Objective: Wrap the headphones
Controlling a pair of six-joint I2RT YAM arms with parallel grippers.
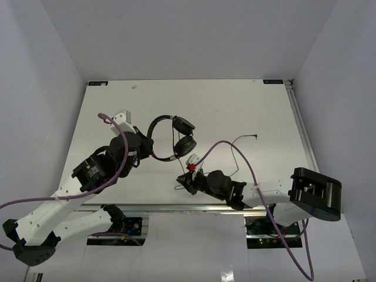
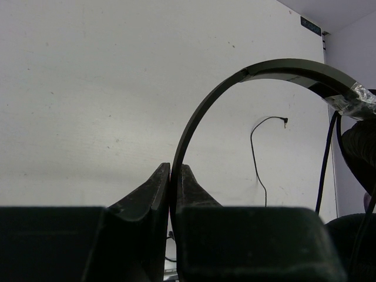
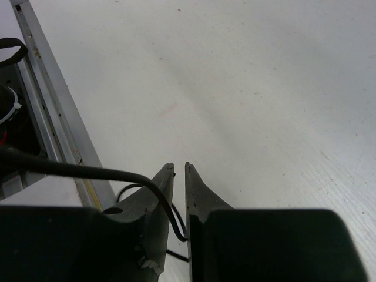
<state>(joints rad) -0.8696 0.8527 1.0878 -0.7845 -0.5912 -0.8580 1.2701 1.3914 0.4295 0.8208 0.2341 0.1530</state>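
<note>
Only wrist views tell: left tool (image 2: 174, 168) clamps headphones (image 1: 186, 145) headband (image 2: 282, 67); right tool (image 3: 180, 167) narrow, cord (image 3: 88, 170) in slit, grip unclear.

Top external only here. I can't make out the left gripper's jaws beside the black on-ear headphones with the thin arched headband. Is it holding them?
Observer: Yes. The left wrist view shows the left gripper shut on the thin arched headband of the black on-ear headphones. The band is pinched between its jaws.
Operator: And the right one, does it have the cord?
Observer: In the right wrist view the jaws of the right gripper stand a narrow slit apart. The thin dark cord drops into that slit. I cannot tell whether it is clamped.
</note>
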